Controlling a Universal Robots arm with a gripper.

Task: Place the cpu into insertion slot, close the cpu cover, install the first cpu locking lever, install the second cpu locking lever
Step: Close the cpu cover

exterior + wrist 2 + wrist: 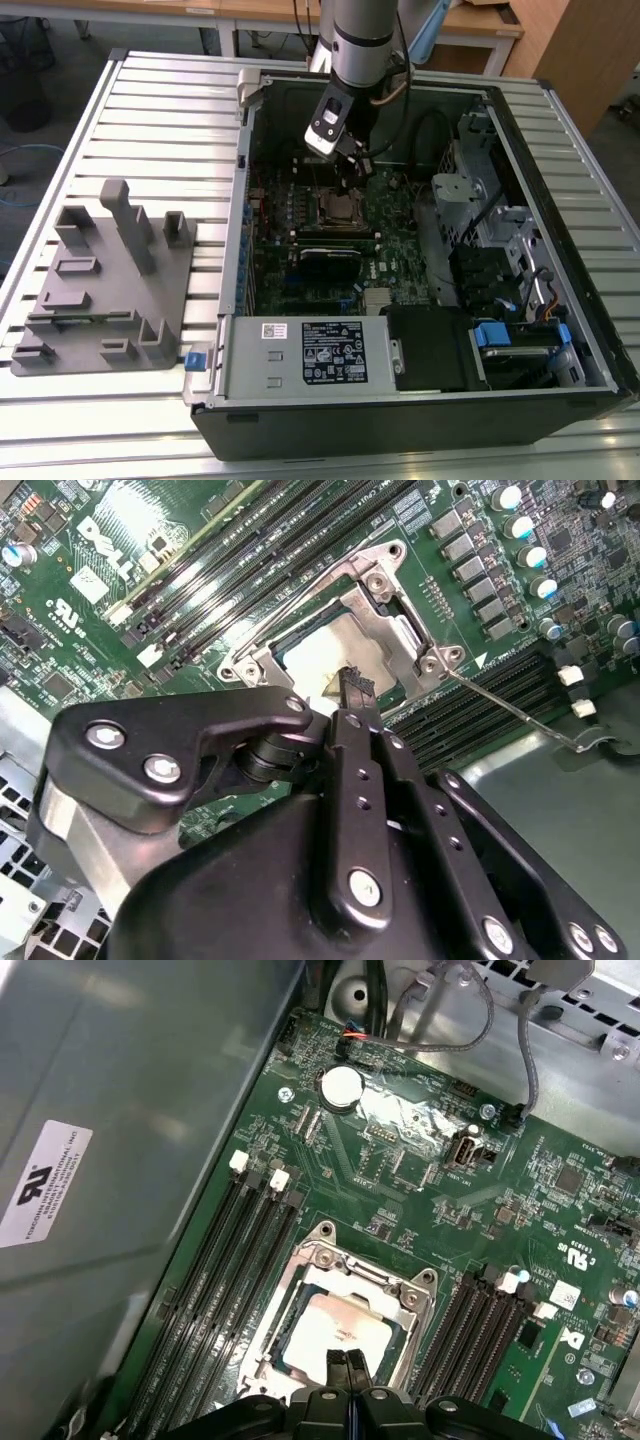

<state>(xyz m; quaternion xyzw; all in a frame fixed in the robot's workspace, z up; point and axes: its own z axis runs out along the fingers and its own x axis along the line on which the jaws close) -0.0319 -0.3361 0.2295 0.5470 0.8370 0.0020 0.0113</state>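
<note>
The cpu (335, 1325) (325, 652) lies flat in the insertion slot (340, 208), its pale metal top showing. The silvery cpu cover (345, 1268) (400, 630) lies down around it as a frame. A thin wire locking lever (520, 713) stretches away from one socket corner to a hooked end (592, 742); I cannot tell whether it is latched. My gripper (347, 1362) (355, 685) (350, 165) hovers just above the chip's edge, its fingers pressed together and shut with nothing between them.
The motherboard sits inside an open computer case (560, 200) on a slatted metal table (150, 110). Memory slots (235, 1250) flank the socket on both sides. Cables (480, 1020) hang by the case wall. A grey fixture block (110, 280) stands on the exterior view's left.
</note>
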